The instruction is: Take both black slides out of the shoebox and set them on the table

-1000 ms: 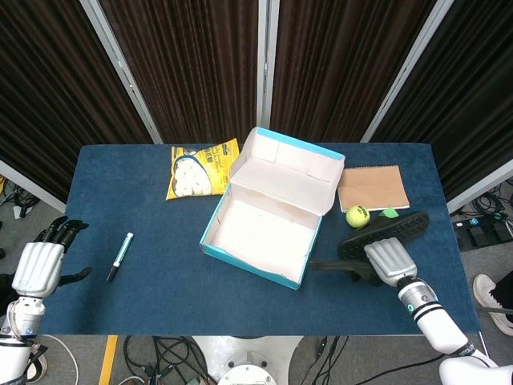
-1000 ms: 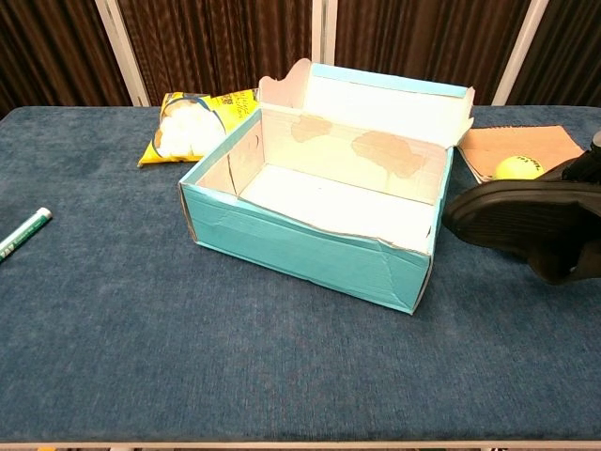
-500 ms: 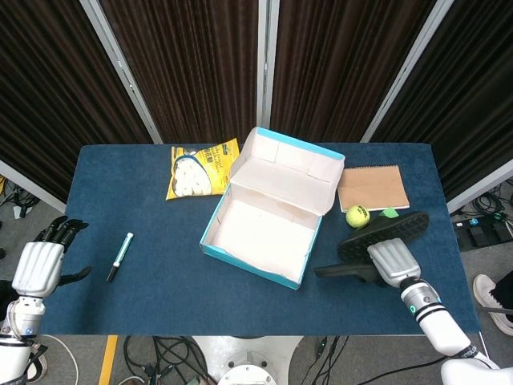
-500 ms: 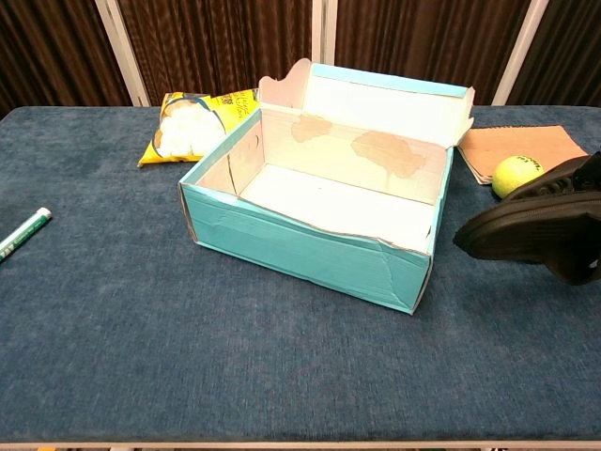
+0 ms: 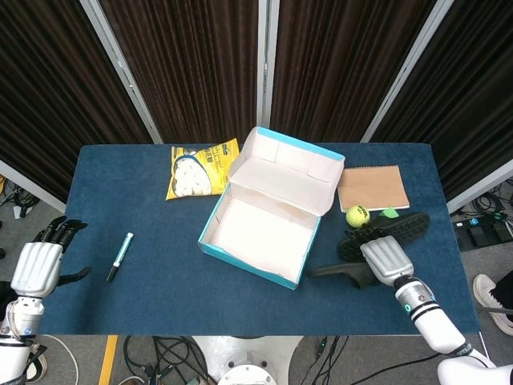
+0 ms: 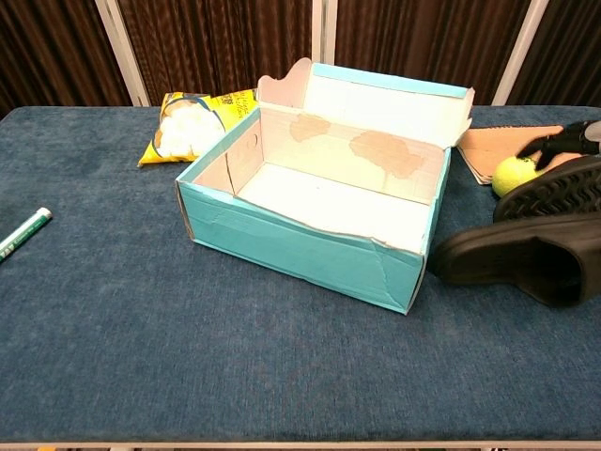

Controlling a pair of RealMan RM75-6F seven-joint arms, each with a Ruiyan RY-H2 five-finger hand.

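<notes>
Chest view showed the nearer black slide (image 6: pixel 512 258) had dropped since half a second before, its toe now touching the teal shoebox (image 6: pixel 310 258), which lay open and empty on the table (image 5: pixel 160 281). The right hand (image 5: pixel 385 258) had released that slide; the second slide (image 5: pixel 401 225) lay behind it. The left hand (image 5: pixel 36 269) hovered open, fingers released.

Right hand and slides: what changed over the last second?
The right hand moved its black slide leftward and down; the slide's toe now lies beside the shoebox. A second slide lies behind it. The left hand, marker, tennis ball, notebook and snack bag stayed put.
</notes>
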